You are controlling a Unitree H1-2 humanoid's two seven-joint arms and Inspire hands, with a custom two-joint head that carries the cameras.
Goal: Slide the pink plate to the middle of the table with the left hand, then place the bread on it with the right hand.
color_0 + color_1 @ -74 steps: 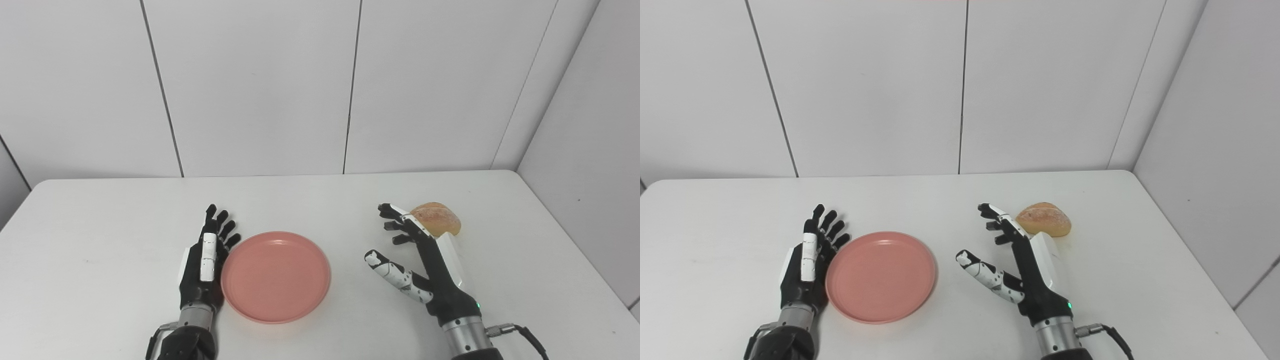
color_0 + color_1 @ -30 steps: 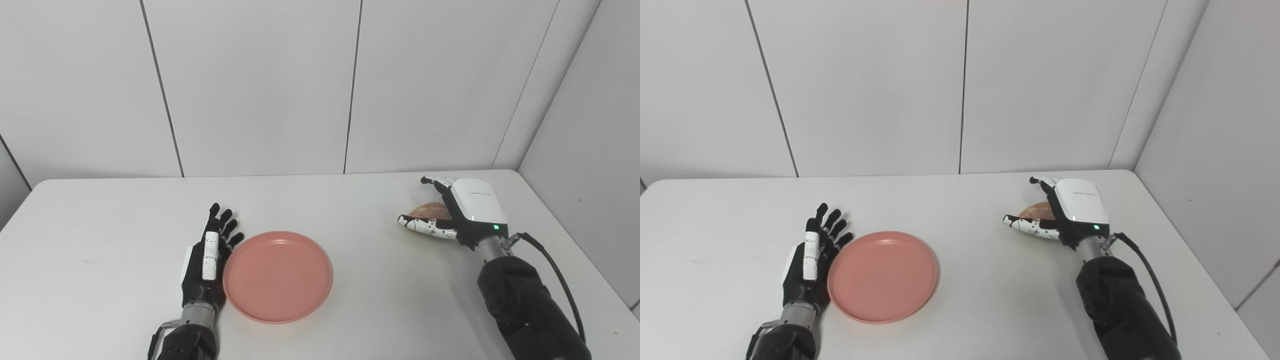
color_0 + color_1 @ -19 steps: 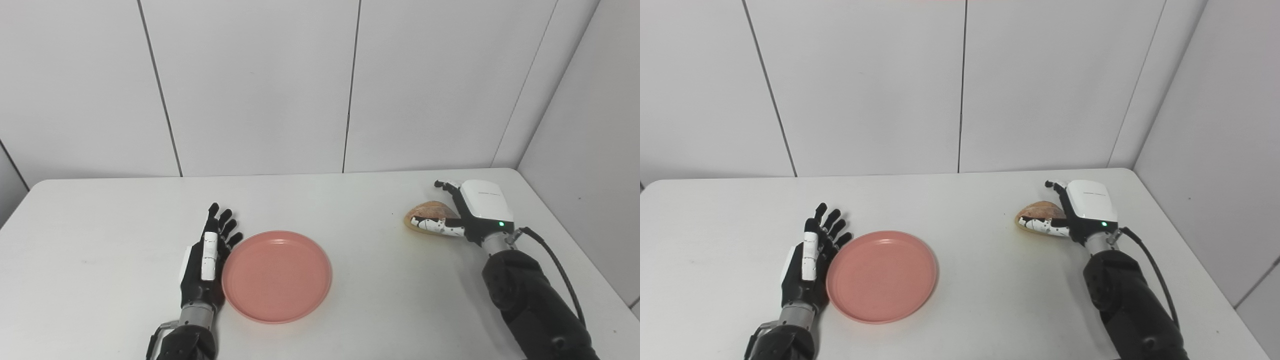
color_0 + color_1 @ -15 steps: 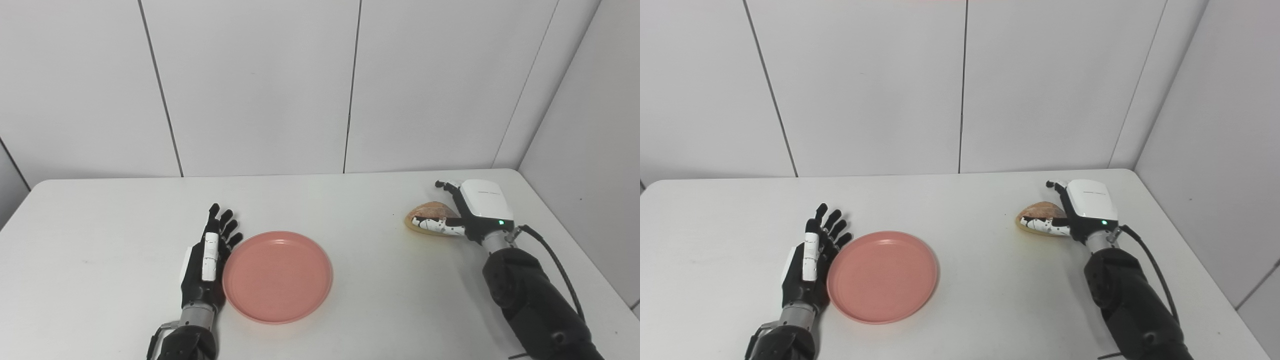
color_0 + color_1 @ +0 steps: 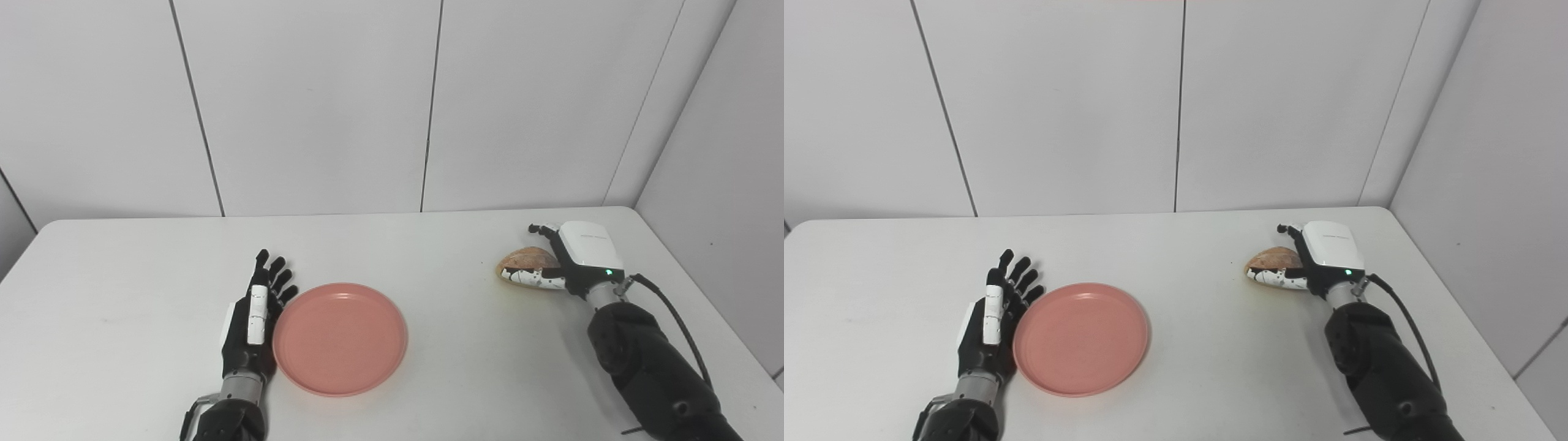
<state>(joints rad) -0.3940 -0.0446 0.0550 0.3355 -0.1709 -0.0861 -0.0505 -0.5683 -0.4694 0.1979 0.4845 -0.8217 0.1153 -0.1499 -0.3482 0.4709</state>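
Observation:
The pink plate (image 5: 340, 337) lies empty a little left of the table's middle. My left hand (image 5: 252, 318) rests flat and open against its left rim, fingers pointing away from me. The brown bread roll (image 5: 522, 260) is at the far right of the table. My right hand (image 5: 582, 257) is open around it from the right. The thumb runs along its near side and the fingers reach behind it. The bread still touches the table.
The white table (image 5: 465, 367) has a rounded far right corner near the bread, with grey wall panels close behind and to the right. A black cable (image 5: 674, 312) trails from my right wrist.
My right hand swung from the near side up to the bread and reached around it, still open; in the last half second it shifted only slightly. The left hand and plate stayed put.

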